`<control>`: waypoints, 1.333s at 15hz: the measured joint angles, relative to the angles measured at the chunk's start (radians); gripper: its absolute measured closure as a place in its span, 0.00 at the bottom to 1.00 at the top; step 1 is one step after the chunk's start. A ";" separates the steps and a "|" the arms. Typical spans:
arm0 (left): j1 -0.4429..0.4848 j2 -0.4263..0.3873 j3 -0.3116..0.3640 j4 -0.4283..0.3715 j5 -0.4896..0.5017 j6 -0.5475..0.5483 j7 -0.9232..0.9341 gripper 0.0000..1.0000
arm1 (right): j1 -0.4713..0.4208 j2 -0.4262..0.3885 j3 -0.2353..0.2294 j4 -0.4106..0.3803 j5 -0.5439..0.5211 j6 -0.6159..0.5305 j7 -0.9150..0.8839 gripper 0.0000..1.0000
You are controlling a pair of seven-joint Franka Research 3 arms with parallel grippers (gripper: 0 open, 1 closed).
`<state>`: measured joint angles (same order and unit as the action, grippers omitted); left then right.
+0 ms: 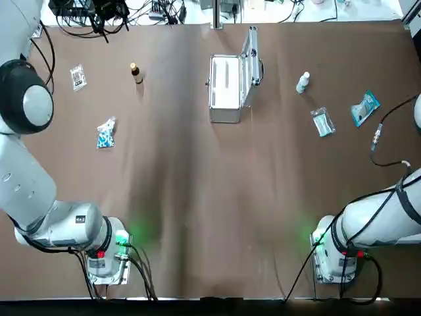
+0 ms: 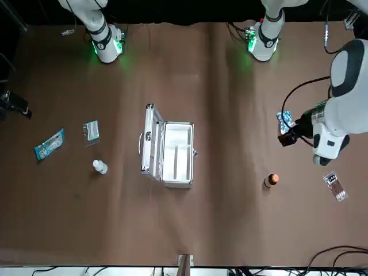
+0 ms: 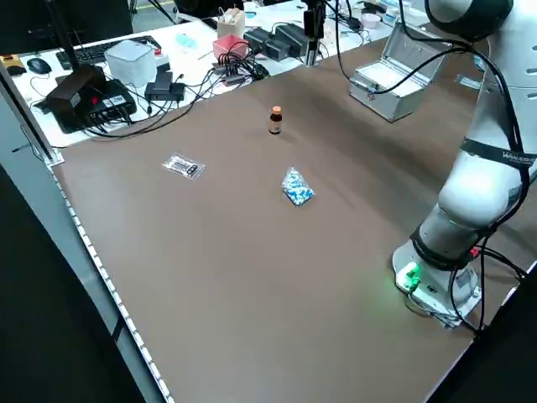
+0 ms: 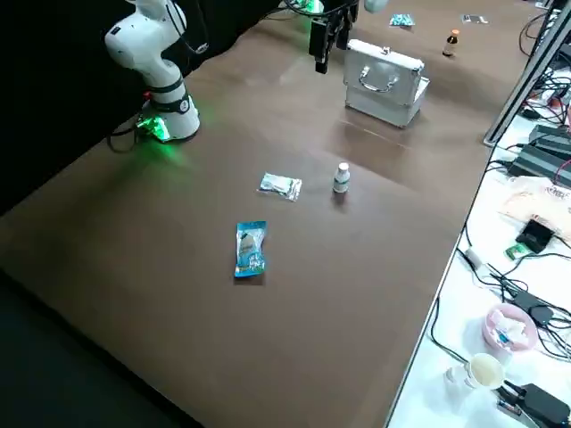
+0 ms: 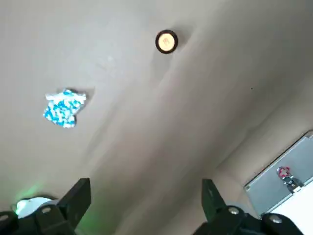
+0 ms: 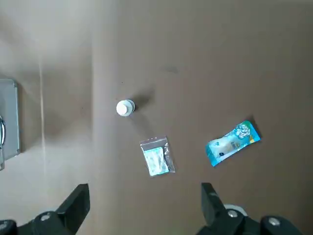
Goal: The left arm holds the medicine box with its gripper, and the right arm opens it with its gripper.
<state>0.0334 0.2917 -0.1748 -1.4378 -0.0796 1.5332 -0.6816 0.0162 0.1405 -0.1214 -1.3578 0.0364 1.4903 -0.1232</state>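
Note:
The medicine box [image 1: 227, 92] is a silver metal case at the far middle of the table. It stands open with its lid upright [image 2: 149, 146] and a white inside. Neither gripper touches it. My left gripper [image 5: 145, 210] hangs open high over the table's left part, with only a corner of the box [image 5: 288, 181] in its wrist view. Open too, my right gripper [image 6: 144, 210] is held high over the right part; the box's edge [image 6: 7, 122] shows at the side of that view. Nothing is between either pair of fingers.
Left of the box lie a brown bottle [image 1: 136, 72], a blue-white packet [image 1: 106, 131] and a small strip packet [image 1: 78, 77]. To its right are a white bottle [image 1: 302, 82], a clear sachet [image 1: 322, 122] and a blue pouch [image 1: 365, 107]. Cables run past the far edge.

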 joint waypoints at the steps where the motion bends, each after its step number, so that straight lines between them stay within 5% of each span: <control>1: 0.012 -0.001 0.000 0.002 0.011 0.000 0.038 0.00 | -0.003 0.000 -0.001 0.000 0.000 0.000 0.000 0.00; 7: 0.056 -0.002 -0.001 0.048 0.020 0.002 0.326 0.00 | -0.015 -0.003 -0.005 0.000 0.000 0.001 0.000 0.00; 15: 0.035 -0.009 -0.006 0.080 0.030 0.045 0.378 0.00 | -0.006 -0.003 0.020 0.000 0.000 0.020 0.000 0.00; 20: 0.003 -0.126 -0.010 -0.029 0.074 0.036 0.489 0.00 | -0.007 -0.003 0.017 0.000 0.000 0.022 0.000 0.00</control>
<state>0.0368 0.1657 -0.1843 -1.4670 -0.0058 1.5691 -0.1925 0.0095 0.1379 -0.1042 -1.3582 0.0365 1.5119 -0.1232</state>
